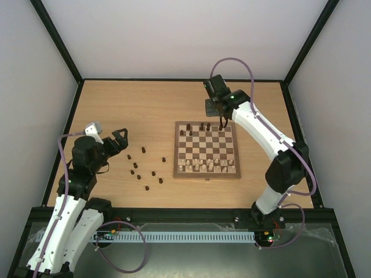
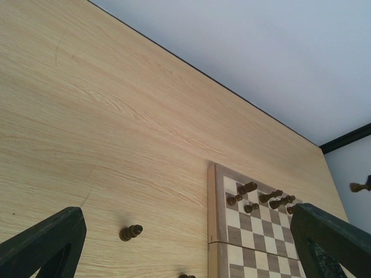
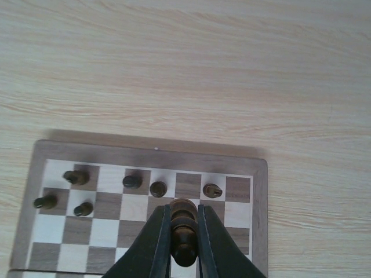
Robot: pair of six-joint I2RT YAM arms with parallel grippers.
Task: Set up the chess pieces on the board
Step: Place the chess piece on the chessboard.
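As the right gripper [image 3: 184, 211] hangs over the far end of the chessboard [image 3: 116, 152], its two fingers are pinched tight on a dark brown chess piece [image 3: 184, 231]. It is held upright by the waist, with its rounded head showing just past the fingertips; which piece it is I cannot tell. It looks to be over the second row in from the far edge, right of centre, close to the six dark pieces [image 3: 132, 181] standing on the two far rows. To do this step well, I'd say the arm should come straight down over the middle of one free square and keep the piece vertical. The base should meet the wood before the fingers part, and they need part only a little. A straight lift afterwards matters, because the two nearest neighbours stand just beyond the fingertips and a sideways drift could topple them. Further out, cream pieces [image 1: 206, 166] fill the board's near rows. Well to its left, a scatter of loose dark pieces [image 1: 142, 168] lies on the table [image 1: 116, 104]. The left gripper [image 1: 119, 141] hovers near that scatter, its fingers spread wide with nothing between them. I can read no brand, label or lettering on the board, the arms or the table.
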